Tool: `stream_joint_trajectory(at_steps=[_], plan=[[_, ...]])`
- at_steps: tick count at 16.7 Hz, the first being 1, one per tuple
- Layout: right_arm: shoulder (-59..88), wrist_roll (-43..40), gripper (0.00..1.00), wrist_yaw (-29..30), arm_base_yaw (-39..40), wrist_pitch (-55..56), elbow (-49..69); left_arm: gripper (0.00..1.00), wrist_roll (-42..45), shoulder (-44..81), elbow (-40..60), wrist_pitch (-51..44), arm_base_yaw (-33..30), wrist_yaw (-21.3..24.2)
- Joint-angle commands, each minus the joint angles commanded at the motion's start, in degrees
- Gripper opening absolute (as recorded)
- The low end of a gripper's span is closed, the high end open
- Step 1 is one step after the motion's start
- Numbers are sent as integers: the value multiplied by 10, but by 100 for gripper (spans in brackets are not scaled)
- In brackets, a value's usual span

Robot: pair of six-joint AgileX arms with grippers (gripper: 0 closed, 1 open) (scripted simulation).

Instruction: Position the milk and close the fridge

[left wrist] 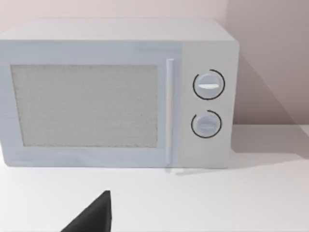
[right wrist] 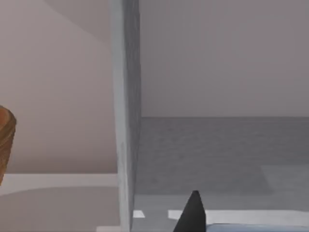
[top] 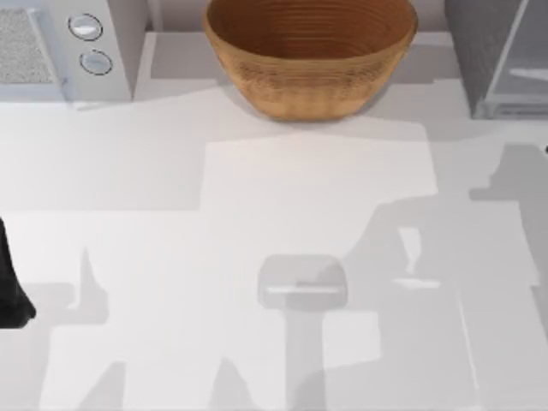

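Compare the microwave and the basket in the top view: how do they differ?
The microwave is a white box with two round knobs; the basket is a round, brown, woven bowl. The microwave sits at the table's far left, the basket at far centre. Both stand upright on the white table.

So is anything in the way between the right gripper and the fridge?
Nothing I can see. The right gripper faces the fridge with only bare surface between. The basket sits left of the fridge, out of the way. The left arm is parked at the left edge of the table.
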Motion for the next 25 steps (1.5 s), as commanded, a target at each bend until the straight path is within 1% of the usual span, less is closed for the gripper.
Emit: stream_joint_trajectory(at_steps=[2,4,11,14,17,25], plan=[[32,-1,0,-10,-10,-10,32,100,0,0,0,0,0,0],[85,-4,0,-26,-24,-27,89,100,0,0,0,0,0,0],[313,-16,0,-102,-92,-124,390,100,0,0,0,0,0,0],[382,-19,0,-127,-116,-162,474,100,0,0,0,0,0,0],[409,-20,0,-137,-126,-179,504,100,0,0,0,0,0,0],[409,-20,0,-137,-126,-179,504,100,0,0,0,0,0,0]])
